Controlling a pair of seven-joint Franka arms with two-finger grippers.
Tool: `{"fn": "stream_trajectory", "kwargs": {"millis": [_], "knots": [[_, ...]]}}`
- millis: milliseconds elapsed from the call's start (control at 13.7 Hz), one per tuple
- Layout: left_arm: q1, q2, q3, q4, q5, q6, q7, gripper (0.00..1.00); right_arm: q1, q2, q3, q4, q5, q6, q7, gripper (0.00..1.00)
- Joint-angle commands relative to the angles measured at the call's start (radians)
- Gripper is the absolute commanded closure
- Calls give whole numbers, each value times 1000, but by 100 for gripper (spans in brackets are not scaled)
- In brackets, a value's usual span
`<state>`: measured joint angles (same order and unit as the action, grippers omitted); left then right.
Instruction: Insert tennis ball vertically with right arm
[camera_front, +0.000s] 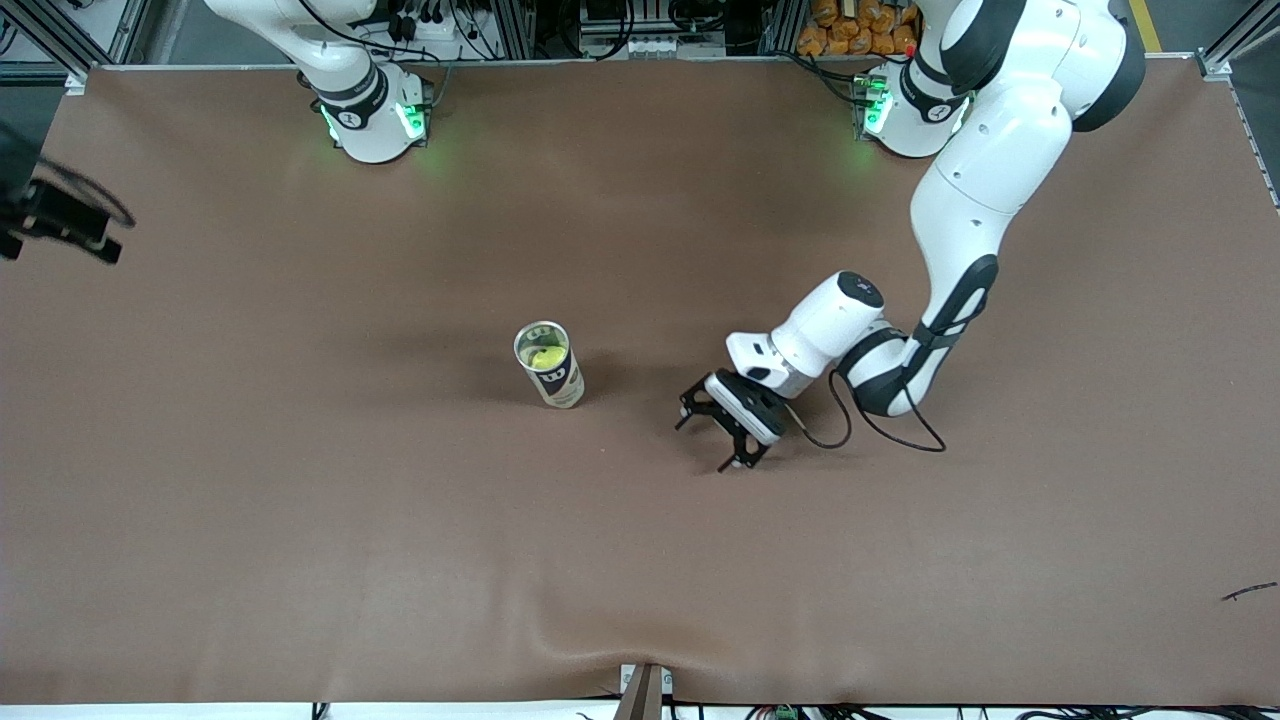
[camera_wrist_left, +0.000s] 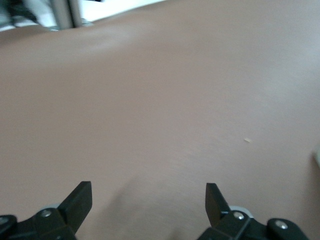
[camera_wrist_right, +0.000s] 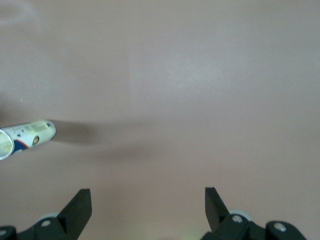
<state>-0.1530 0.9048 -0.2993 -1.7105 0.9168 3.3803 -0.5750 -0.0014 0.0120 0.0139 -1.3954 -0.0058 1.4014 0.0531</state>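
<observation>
A clear tennis ball can (camera_front: 549, 364) with a dark label stands upright near the table's middle, its top open. A yellow-green tennis ball (camera_front: 547, 358) sits inside it. My left gripper (camera_front: 708, 440) hangs low over the table beside the can, toward the left arm's end, open and empty (camera_wrist_left: 148, 200). My right gripper (camera_front: 65, 225) is up in the air over the table's edge at the right arm's end. In the right wrist view it is open (camera_wrist_right: 147, 200) with nothing between its fingers, and the can (camera_wrist_right: 26, 137) shows far off.
The brown table mat (camera_front: 300, 520) covers the whole table. A black cable (camera_front: 885, 432) loops from the left wrist over the mat. A small dark scrap (camera_front: 1250, 592) lies near the front corner at the left arm's end. A clamp (camera_front: 645, 690) sits at the front edge.
</observation>
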Motion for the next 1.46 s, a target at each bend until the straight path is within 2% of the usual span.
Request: {"fn": "stream_trajectory", "kwargs": {"millis": [0,73,220,293,366,513,732,879,1025,1392], "knots": [[45,-5,-14,86,-42,-94,-35,0,23,-169,-6,-272,-5,94,-9,0],[46,3,-15,122,-102,-151,-32,0,21,-143,-8,-249,-3,114,-10,0],[43,8,-14,186,-168,-250,-32,0,34,-43,-6,-106,-34,81,-7,0],[49,-1,-15,195,-200,-286,-34,0,31,-28,-9,-35,-42,41,-9,0],[53,-6,-15,203,-228,-303,-34,0,27,-21,-11,-9,-43,41,-10,0],[55,-7,-17,248,-289,-347,-34,0,27,-21,-12,-4,-40,41,-13,0],[41,-24,-24,337,-383,-581,-34,0,20,-37,-22,-10,-32,-19,-120,0],[52,-44,-40,391,-409,-724,-25,0,21,-34,-90,-5,-1,-27,-167,0],[75,-64,-69,431,-440,-833,-17,0,21,-35,-104,-5,27,-30,-168,0],[104,-222,-86,450,-571,-1051,17,0,26,-34,-101,-1,29,-25,-156,0]]}}
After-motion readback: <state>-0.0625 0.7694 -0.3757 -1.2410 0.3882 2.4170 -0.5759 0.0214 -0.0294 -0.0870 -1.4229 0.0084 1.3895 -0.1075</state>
